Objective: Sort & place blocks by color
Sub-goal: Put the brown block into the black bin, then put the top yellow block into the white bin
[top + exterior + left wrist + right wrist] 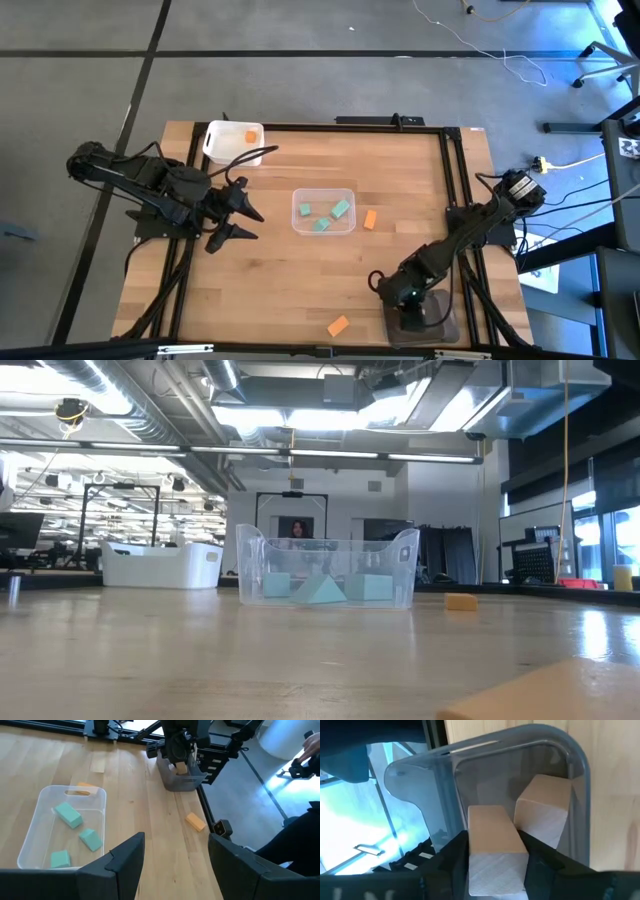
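Three teal blocks (70,815) lie in the clear tub (322,212). One orange block (249,136) lies in the white tub (232,142). Two more orange blocks rest flat on the table, one (370,219) right of the clear tub, one (338,325) near the near edge. My right gripper (495,870) is over the dark grey tub (181,779), shut on a tan block (495,840). A second tan block (544,810) lies in that tub. My left gripper (175,865) hangs open left of the clear tub, touching nothing. My right gripper pinches the tan block by two opposite side faces (472,845), one finger (451,862) on each side. The fingers come from above, pointing down into the dark grey tub. The block sits level inside the tub walls; whether it rests on the tub floor I cannot tell.
A black frame rail (450,170) runs along the table's right side and far edge. A pale tan patch (97,764) on the wood beyond the clear tub may be another block. Bare wood lies between the clear tub and the near edge.
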{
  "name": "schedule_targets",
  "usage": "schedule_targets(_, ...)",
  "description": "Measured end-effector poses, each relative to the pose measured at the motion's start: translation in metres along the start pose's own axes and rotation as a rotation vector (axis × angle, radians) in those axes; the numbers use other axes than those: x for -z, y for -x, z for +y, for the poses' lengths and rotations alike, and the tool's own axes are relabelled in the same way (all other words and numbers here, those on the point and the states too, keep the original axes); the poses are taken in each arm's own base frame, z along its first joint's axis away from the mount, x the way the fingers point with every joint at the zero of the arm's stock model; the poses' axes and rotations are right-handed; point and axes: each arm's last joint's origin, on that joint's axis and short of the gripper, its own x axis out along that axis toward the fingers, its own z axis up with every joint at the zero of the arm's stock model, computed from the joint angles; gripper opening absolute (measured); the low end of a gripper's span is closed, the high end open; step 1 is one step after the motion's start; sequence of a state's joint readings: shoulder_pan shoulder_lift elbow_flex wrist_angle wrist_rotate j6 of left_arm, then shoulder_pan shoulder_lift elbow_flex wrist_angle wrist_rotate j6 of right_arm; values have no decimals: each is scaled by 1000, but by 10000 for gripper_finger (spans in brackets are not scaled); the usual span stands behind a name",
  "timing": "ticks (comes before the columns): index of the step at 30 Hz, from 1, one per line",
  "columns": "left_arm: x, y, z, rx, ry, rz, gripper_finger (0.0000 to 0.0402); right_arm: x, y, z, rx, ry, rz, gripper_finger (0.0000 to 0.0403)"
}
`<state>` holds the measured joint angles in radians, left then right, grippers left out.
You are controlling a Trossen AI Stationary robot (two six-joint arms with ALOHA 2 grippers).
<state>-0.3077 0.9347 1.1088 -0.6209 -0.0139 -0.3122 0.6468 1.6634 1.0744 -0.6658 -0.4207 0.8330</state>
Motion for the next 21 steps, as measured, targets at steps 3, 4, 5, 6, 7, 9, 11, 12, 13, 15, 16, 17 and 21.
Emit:
schedule_targets(3, 0, 0, 0, 0, 1, 0, 209, 0, 0, 0, 3, -1, -2, 163)
schedule_targets(4, 0, 0, 0, 0, 1, 0, 209, 0, 0, 0, 4, -1, -2, 168)
schedule_targets(5, 0, 0, 0, 0, 1, 0, 209, 0, 0, 0, 5, -1, -2, 171)
schedule_targets(6, 0, 0, 0, 0, 1, 0, 209, 0, -1, 0, 5, 0, -2, 173)
schedule_targets(7, 0, 0, 0, 0, 1, 0, 209, 0, -1, 0, 3, 1, -3, 173)
schedule_targets(9, 0, 0, 0, 0, 1, 0, 209, 0, -1, 0, 0, 2, -3, 171)
schedule_targets(11, 0, 0, 0, 0, 1, 0, 209, 0, -1, 0, -2, 1, -2, 169)
schedule_targets(12, 0, 0, 0, 0, 1, 0, 209, 0, -1, 0, -6, 0, 2, 169)
schedule_targets(13, 0, 0, 0, 0, 2, 0, 209, 0, -1, 0, -18, -3, 16, 169)
schedule_targets(15, 0, 0, 0, 0, 1, 0, 209, -2, 1, 0, -54, -21, 51, 169)
schedule_targets(16, 0, 0, 0, 0, 2, 0, 209, -3, 3, 1, -77, -49, 71, 169)
schedule_targets(17, 0, 0, 0, 0, 2, 0, 209, -6, 6, 2, -105, -81, 91, 170)
schedule_targets(21, 0, 0, 0, 0, 23, 0, 209, -16, 22, 13, -188, -77, 85, 170)
